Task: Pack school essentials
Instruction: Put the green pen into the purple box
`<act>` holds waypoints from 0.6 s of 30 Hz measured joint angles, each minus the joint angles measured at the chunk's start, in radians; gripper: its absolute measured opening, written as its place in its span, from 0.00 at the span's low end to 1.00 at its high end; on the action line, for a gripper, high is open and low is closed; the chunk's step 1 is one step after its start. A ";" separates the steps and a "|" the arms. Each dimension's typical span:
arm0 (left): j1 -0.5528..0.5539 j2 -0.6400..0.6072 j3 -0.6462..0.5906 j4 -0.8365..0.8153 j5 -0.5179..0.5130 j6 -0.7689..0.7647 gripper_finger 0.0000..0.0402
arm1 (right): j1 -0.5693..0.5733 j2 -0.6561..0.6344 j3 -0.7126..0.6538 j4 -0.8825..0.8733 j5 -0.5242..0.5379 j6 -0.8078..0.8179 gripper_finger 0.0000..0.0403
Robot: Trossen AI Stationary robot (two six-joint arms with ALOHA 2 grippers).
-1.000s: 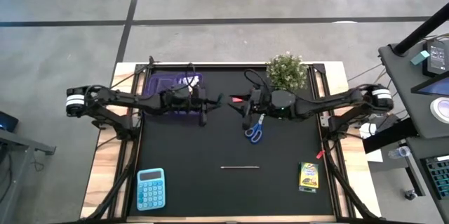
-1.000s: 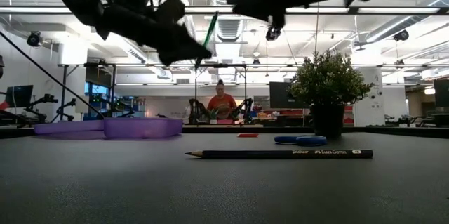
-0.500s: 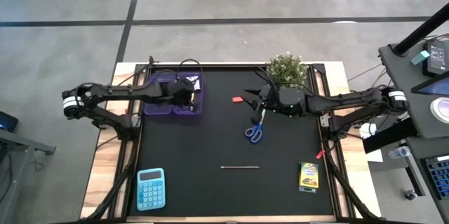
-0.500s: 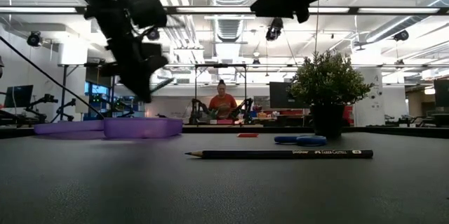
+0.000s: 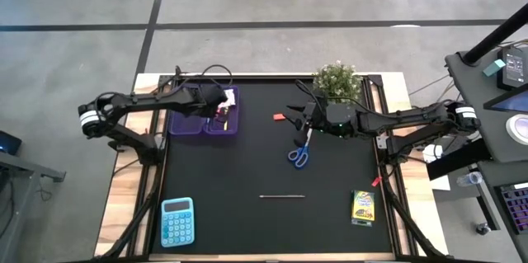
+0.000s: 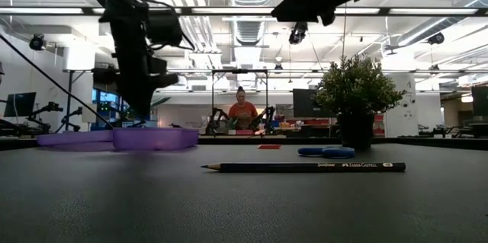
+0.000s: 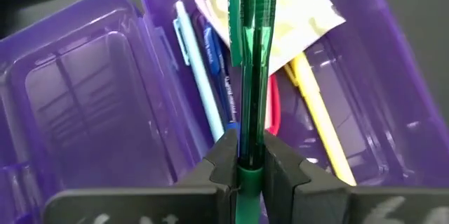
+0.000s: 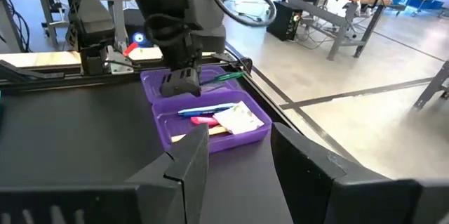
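Left gripper [image 7: 250, 162]: we see its fingers clamped on the green pen [image 7: 251, 38], above the purple case [image 5: 204, 100].
Right gripper [image 8: 238, 155]: we see it spread apart, empty, above the table near the scissors [image 5: 299, 153].
Both wrist views: we make out pens and a white packet [image 7: 280, 13] in the case.
Low and high views: a pencil [image 6: 303, 167].

overhead, table-level, two wrist views, shared purple case [image 5: 205, 111]
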 joint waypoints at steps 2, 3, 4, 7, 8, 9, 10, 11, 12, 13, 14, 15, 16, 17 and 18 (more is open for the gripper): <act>0.004 0.038 0.020 0.003 0.003 0.019 0.04 | 0.000 0.000 0.000 0.001 0.000 -0.011 0.36; 0.005 0.057 0.029 0.005 0.005 0.023 0.04 | 0.000 0.000 0.000 0.001 0.000 -0.014 0.36; 0.008 0.078 0.039 -0.001 0.005 0.026 0.04 | 0.000 0.000 0.000 0.000 0.000 -0.016 0.36; 0.017 0.140 0.074 0.002 0.007 0.048 0.04 | 0.000 0.000 0.000 0.000 0.000 -0.019 0.36; 0.020 0.161 0.086 -0.002 0.007 0.056 0.04 | 0.000 -0.001 0.000 0.001 0.000 -0.020 0.36; 0.025 0.179 0.101 -0.007 0.007 0.064 0.04 | 0.000 -0.001 0.000 0.000 0.000 -0.021 0.36; 0.027 0.197 0.113 -0.012 0.007 0.069 0.04 | 0.000 -0.001 0.000 0.001 0.000 -0.021 0.36; 0.028 0.213 0.123 -0.017 0.006 0.071 0.04 | 0.000 -0.001 0.000 0.000 0.001 -0.021 0.36; 0.029 0.227 0.128 -0.019 0.007 0.071 0.04 | 0.000 -0.001 0.000 0.001 0.001 -0.021 0.36; 0.029 0.237 0.133 -0.020 0.007 0.071 0.04 | 0.000 -0.001 0.000 0.000 0.001 -0.021 0.36; 0.030 0.243 0.135 -0.018 0.007 0.070 0.04 | 0.000 -0.001 0.000 0.000 0.001 -0.022 0.36; 0.030 0.247 0.135 -0.021 0.007 0.070 0.05 | 0.000 -0.001 0.000 0.000 0.001 -0.023 0.36; 0.030 0.250 0.136 -0.022 0.007 0.069 0.05 | 0.000 -0.001 0.000 0.000 0.002 -0.023 0.36; 0.030 0.252 0.136 -0.021 0.009 0.063 0.06 | 0.000 -0.001 0.000 0.000 0.002 -0.024 0.36; 0.030 0.253 0.136 -0.028 0.012 0.051 0.07 | 0.000 -0.001 0.000 0.000 0.002 -0.025 0.36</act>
